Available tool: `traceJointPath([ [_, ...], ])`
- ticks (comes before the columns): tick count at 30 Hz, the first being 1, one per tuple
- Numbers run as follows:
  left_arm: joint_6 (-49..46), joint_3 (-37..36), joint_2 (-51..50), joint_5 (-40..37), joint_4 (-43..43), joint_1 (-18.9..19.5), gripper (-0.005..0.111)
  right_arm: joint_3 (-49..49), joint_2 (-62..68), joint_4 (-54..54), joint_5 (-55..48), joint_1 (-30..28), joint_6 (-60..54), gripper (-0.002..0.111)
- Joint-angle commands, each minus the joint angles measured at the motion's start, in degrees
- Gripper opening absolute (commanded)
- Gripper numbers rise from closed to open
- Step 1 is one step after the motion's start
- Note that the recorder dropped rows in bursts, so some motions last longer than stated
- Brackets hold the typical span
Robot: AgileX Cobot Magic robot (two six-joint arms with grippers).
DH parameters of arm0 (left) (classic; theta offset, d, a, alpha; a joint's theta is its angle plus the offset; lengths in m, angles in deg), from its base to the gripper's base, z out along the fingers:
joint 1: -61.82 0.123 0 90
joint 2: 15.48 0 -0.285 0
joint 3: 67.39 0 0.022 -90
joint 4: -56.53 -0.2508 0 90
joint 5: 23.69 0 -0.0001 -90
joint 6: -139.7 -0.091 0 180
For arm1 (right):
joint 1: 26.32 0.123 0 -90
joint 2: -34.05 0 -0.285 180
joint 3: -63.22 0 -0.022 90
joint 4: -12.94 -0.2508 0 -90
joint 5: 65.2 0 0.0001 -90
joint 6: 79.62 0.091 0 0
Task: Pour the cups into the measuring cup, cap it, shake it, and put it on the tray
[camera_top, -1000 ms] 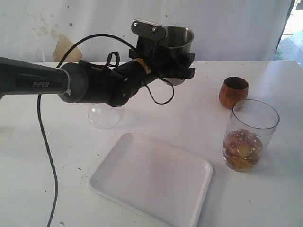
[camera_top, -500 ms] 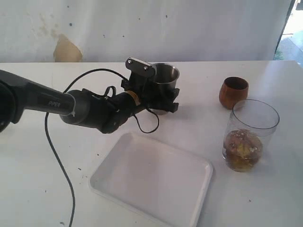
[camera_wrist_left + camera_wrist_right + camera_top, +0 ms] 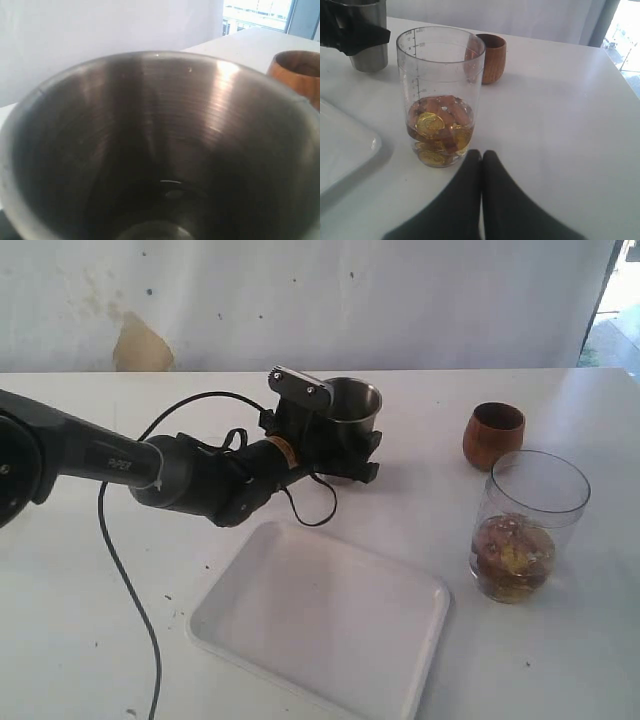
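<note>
Left pincer (image 3: 338,452) is spread wide and clamped round the steel tumbler (image 3: 355,403), 1 finger on each side. The tumbler is upright at the back of the surface (image 3: 560,660), and its base looks set down or a hair above; we can't tell which. From the wrist cam we're looking straight into it and it looks empty.

Right pincer (image 3: 481,156) is fully closed with nothing in it, held above the surface well back from the jar (image 3: 440,95). The jar stands open on the right with gold coins and brownish bits in the bottom. The wooden cup (image 3: 493,433) is just behind it, and we can't see what's inside. The tray (image 3: 320,615) sits bare in front of the tumbler, well apart from the jar.

Our read is that the tumbler's pour is done and this is the put-down. Next we'd open the left pincer and back off straight so the fingers don't clip the tumbler. Then it's on to the next cup, probably the wooden 1. We don't see a lid or a 3rd cup anywhere.
</note>
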Motion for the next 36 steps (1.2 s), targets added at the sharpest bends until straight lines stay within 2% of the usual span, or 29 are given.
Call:
traceJointPath([
  [1,0.03,0.28,0.79,2.55,0.1,-0.07,0.092,-0.22,0.21,-0.26,0.65,0.09,-0.22,0.0],
  [2,0.03,0.28,0.79,2.55,0.1,-0.07,0.102,-0.22,0.21,-0.26,0.65,0.09,-0.22,0.0],
  [3,0.16,0.28,0.79,2.43,0.19,-0.07,0.105,-0.22,0.21,-0.26,0.65,0.09,-0.22,0.0],
  [9,0.16,0.28,1.63,1.36,0.19,-0.07,0.105,-0.22,0.21,-0.26,0.65,0.09,-0.22,0.0],
  [16,-4.06,0.28,7.99,-8.35,0.32,-0.07,0.105,-0.22,0.21,-0.26,0.65,0.09,-0.22,0.0],
  [25,-4.06,0.28,17.37,-19.52,0.32,-0.07,0.105,-0.22,0.21,-0.26,0.65,0.09,-0.22,0.0],
  [27,-4.06,0.28,20.66,-23.71,0.32,-0.07,0.105,-0.22,0.21,-0.26,0.65,0.09,-0.22,0.0],
  [30,-3.77,0.54,26.79,-35.51,1.24,-0.07,0.105,-0.22,0.21,-0.26,0.65,0.09,-0.22,0.0],
  [33,-3.68,3.25,31.56,-53.55,0.13,0.03,0.102,-0.22,0.21,-0.26,0.65,0.09,-0.22,0.0],
  [34,-3.53,4.01,32.28,-56.96,-0.8,0.32,0.098,-0.22,0.21,-0.26,0.65,0.09,-0.22,0.0],
  [36,-1.0,6.3,32.72,-68.17,-5.15,1.2,0.075,-0.22,0.21,-0.26,0.65,0.09,-0.22,0.0],
])
